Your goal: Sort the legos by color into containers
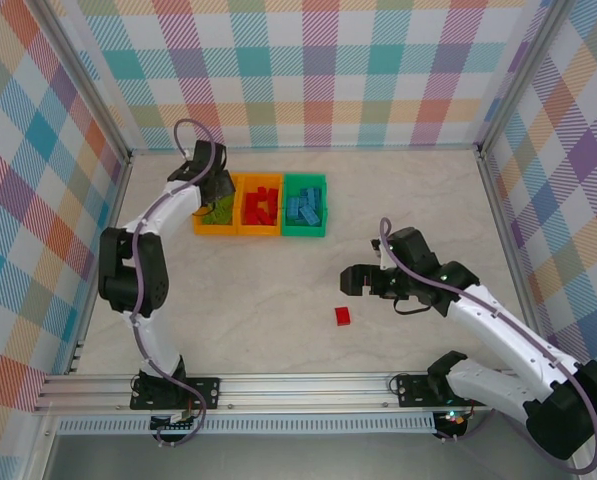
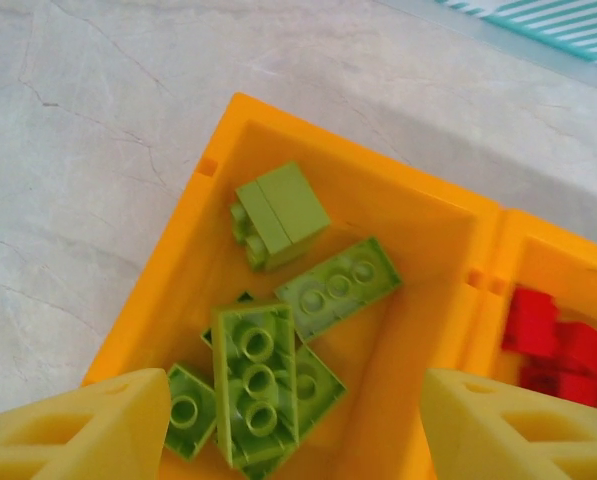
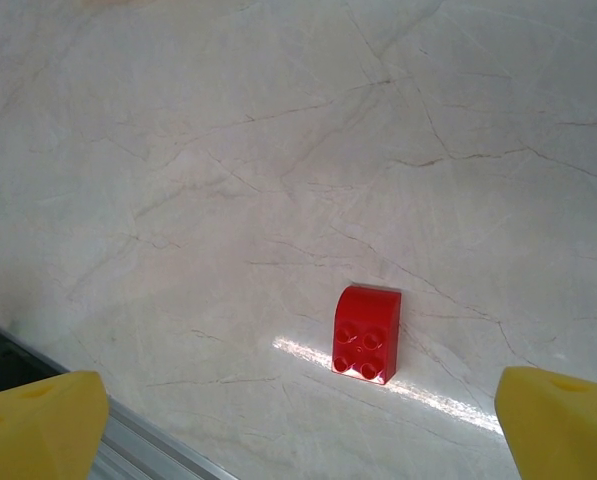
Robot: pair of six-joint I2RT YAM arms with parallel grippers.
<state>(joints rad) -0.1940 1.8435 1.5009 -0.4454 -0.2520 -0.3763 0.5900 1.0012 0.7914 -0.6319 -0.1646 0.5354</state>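
Note:
Three joined containers stand at the back left: a left orange bin [image 1: 216,231] with lime green legos [image 2: 253,385], a middle orange bin [image 1: 259,232] with red legos [image 1: 261,205], and a green bin [image 1: 304,233] with blue legos [image 1: 303,208]. My left gripper [image 1: 210,185] hangs open over the left orange bin [image 2: 418,220]; nothing sits between its yellow fingers [image 2: 78,425]. One red lego [image 1: 343,316] lies alone on the table. My right gripper [image 1: 353,281] hovers open above that red lego [image 3: 366,333], fingertips wide on either side.
An aluminium rail [image 1: 298,385] runs along the table's near edge and shows at the lower left of the right wrist view [image 3: 128,440]. Plaid walls close in the back and both sides. Bare marble-patterned tabletop surrounds the lone red brick.

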